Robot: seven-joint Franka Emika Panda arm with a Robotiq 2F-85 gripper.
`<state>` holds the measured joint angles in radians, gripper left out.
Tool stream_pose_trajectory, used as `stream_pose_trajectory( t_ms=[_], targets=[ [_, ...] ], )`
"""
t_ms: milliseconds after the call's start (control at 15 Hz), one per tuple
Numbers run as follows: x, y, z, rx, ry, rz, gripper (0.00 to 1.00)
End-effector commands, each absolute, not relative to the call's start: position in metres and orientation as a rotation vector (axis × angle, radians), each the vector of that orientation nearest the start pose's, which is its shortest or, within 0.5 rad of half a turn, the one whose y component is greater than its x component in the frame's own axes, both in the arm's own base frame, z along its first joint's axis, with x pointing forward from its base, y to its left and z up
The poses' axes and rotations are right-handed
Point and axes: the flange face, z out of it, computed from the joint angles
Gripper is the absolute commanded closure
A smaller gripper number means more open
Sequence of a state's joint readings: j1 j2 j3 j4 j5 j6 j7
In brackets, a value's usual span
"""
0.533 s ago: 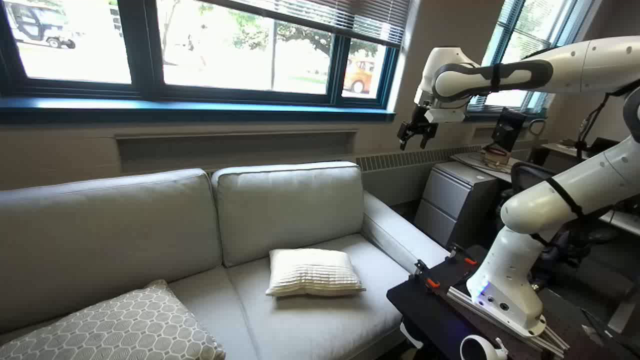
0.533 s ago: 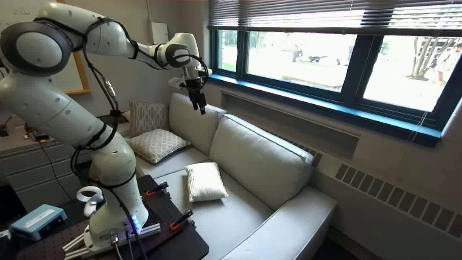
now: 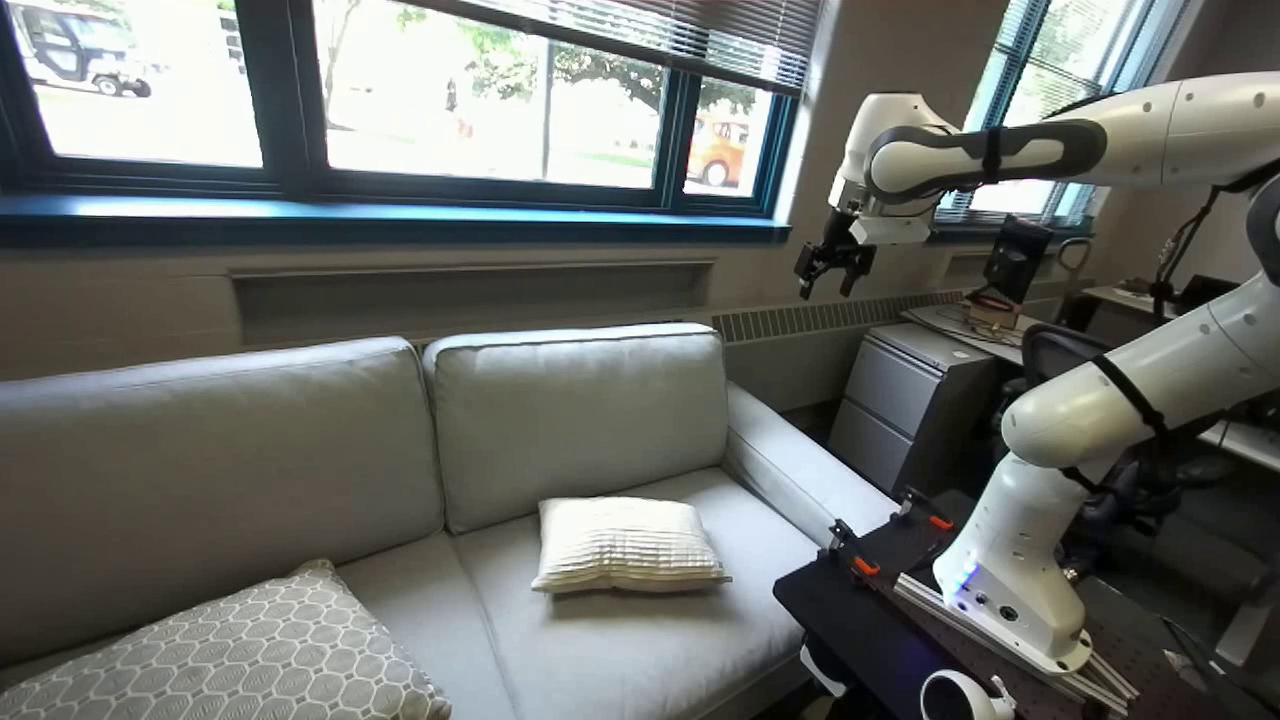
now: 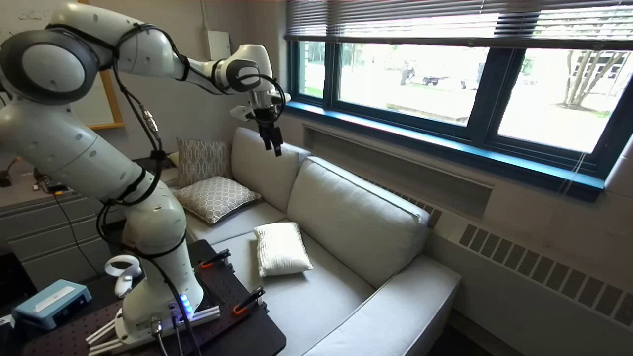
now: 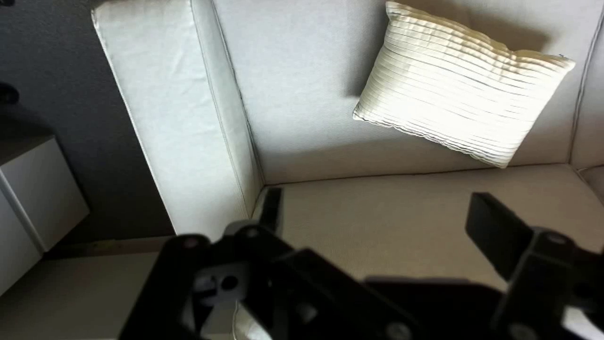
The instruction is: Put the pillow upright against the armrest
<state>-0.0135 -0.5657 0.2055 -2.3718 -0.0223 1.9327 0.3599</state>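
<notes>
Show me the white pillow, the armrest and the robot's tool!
White pillow (image 5: 460,89), in the wrist view: its pleated face.
Armrest (image 4: 390,309), in an exterior view: its padded top.
Tool (image 3: 827,287), in an exterior view: midway between its open fingertips.

In an exterior view the camera faces the long pale grey-green fabric sofa (image 3: 575,430) and blue-framed glass window (image 3: 293,90) from the front, the white jointed robot arm (image 3: 1080,415) at right. In an exterior view from past the low padded grey-green armrest (image 4: 395,306), the camera looks down along the sofa, the arm nearer, at left. Both share sofa, arm and the plump cream-white fabric pillow (image 3: 625,545). The wrist view looks steeply down on pillow and armrest, the black two-fingered gripper (image 5: 376,208) near and seemingly unfocused below.
</notes>
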Motion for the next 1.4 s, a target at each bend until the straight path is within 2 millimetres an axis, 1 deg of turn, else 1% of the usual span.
stream_pose_trajectory(
  t_ms=[0, 200, 400, 600, 667, 800, 933, 1133, 1333],
  targets=[
    [0.387, 0.084, 0.535, -3.215, 0.3, -0.236, 0.0],
    [0.387, 0.084, 0.535, -3.215, 0.3, -0.236, 0.0],
    [0.398, 0.073, 0.535, -3.208, 0.34, -0.255, 0.0],
    [0.427, 0.056, 0.527, -3.161, 0.346, -0.275, 0.0],
    [0.44, 0.051, 0.52, -3.143, 0.353, -0.274, 0.0],
    [0.47, 0.041, 0.5, -3.089, 0.36, -0.256, 0.0],
    [0.503, 0.04, 0.471, -3.05, 0.361, -0.2, 0.0],
    [0.546, 0.045, 0.421, -3.012, 0.341, -0.079, 0.0],
    [0.581, 0.058, 0.365, -2.983, 0.318, 0.089, 0.0]
  ],
)
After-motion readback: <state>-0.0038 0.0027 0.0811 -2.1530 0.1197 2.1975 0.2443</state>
